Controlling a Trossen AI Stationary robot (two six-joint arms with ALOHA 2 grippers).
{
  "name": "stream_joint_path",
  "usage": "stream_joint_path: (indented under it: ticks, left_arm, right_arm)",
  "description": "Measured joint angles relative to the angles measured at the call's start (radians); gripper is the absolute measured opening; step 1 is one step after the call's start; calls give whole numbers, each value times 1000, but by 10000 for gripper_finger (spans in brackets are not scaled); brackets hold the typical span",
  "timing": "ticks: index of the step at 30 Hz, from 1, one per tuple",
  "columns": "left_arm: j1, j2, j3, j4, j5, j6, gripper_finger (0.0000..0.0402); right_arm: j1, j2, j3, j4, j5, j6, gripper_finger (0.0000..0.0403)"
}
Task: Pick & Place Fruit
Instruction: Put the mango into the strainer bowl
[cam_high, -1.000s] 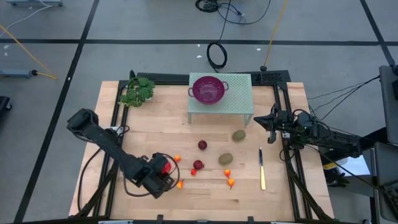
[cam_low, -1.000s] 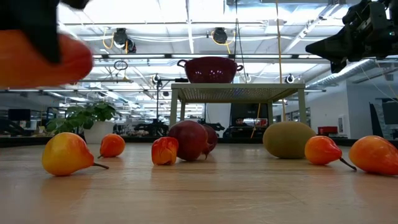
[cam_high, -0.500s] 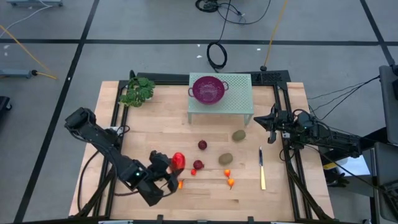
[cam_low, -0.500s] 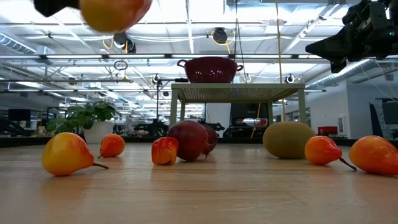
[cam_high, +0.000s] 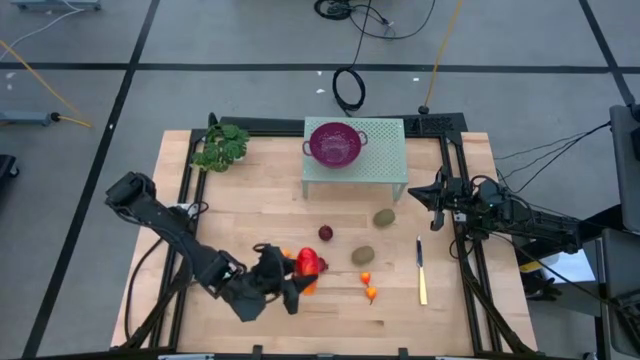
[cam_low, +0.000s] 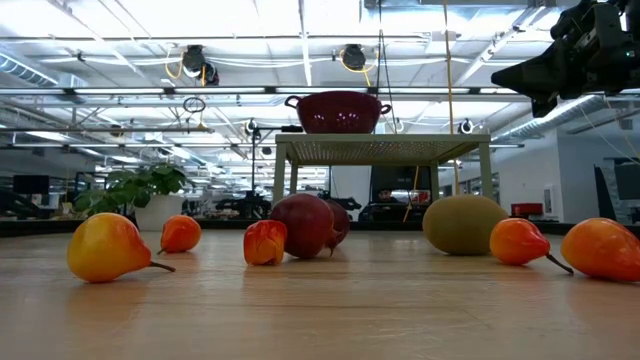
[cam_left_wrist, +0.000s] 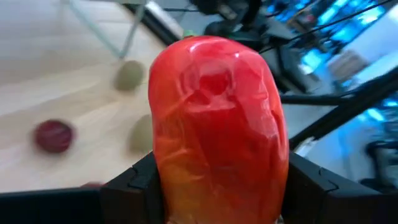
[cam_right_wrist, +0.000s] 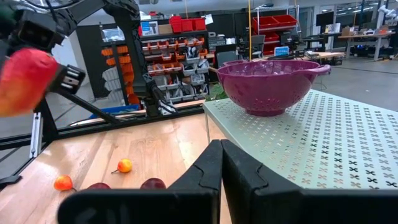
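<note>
My left gripper (cam_high: 298, 276) hangs above the table's near middle, shut on a longish orange-red fruit (cam_high: 309, 264), which fills the left wrist view (cam_left_wrist: 217, 118). On the wood lie a dark red ball (cam_high: 326, 233), two brownish-green ovals (cam_high: 384, 216) (cam_high: 363, 256) and tiny orange-red bits (cam_high: 366, 278). A purple colander (cam_high: 335, 142) stands on a pale green perforated stand (cam_high: 380, 165) at the far middle. My right gripper (cam_high: 413, 192) waits shut at the table's right edge. My left gripper pinches the orange-red fruit between its two fingers (cam_left_wrist: 134, 186), which sit on opposite sides of its yellowish end (cam_left_wrist: 186, 193). The fingers reach in from the table's left, nearly level. The fruit is lifted clear of the table, and its red end juts out beyond the fingertips.
A slim yellowish knife (cam_high: 421, 272) lies near the right rail. A leafy green sprig (cam_high: 222, 148) sits at the far left corner. Black frame rails (cam_high: 462, 240) run along the table's sides. Bare wood lies between the stand and the fruit pieces.
My left gripper has risen and gone toward the table's right edge with the orange-red fruit. It has tipped from pointing down to nearly level. The fruit has left the low view through the top.
</note>
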Motion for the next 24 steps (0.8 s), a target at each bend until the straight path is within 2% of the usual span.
stream_joint_path:
  ticks: [7,12,18,24]
  left_arm:
    - [52,0,0,400,191,275,221]
    - [85,0,0,618,299,435,217]
    - [116,0,0,756,463,546,222]
    - [137,0,0,775,489,557,220]
  right_arm:
    - [0,0,0,0,0,0,0]
    - [0,0,0,0,0,0,0]
    - [0,0,0,0,0,0,0]
    - [0,0,0,0,0,0,0]
